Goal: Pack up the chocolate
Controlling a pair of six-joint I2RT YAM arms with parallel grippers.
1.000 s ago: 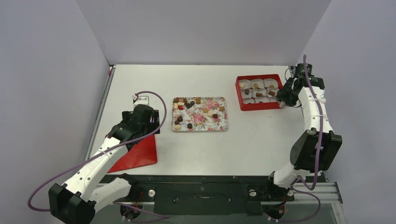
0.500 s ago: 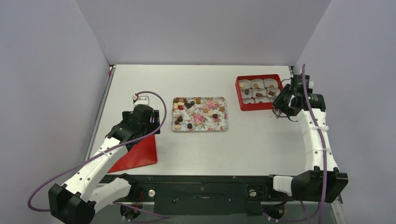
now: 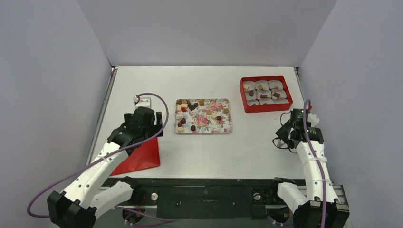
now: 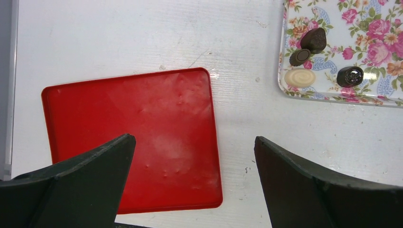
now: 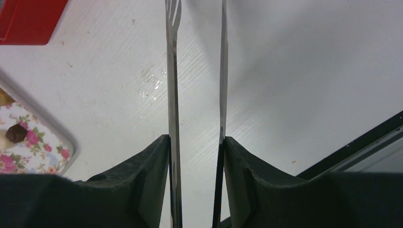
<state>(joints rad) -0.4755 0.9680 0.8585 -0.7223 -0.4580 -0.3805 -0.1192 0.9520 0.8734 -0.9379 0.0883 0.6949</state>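
Several small dark, tan and cream chocolates (image 3: 192, 116) lie on the flower-patterned tray (image 3: 223, 128). Some show in the left wrist view (image 4: 313, 40). More pieces sit in white paper cups inside the red box (image 3: 243, 95) at the back right. My left gripper (image 4: 192, 138) is open and empty above the red lid (image 4: 133, 137). My right gripper (image 5: 196, 137) is shut on metal tongs (image 5: 171, 71). The tong blades stand apart with nothing between them. It hovers over bare table at the near right (image 3: 285, 135), apart from the box.
The red lid (image 3: 140, 156) lies flat at the near left. In the right wrist view a tray corner (image 5: 57, 152) with one dark chocolate (image 5: 15, 133) and a corner of the red box (image 5: 28, 19) show. The table's black front edge is close to the right gripper.
My right arm has drawn back from the red box toward the near right of the table, still holding the tongs. The left arm has barely moved.
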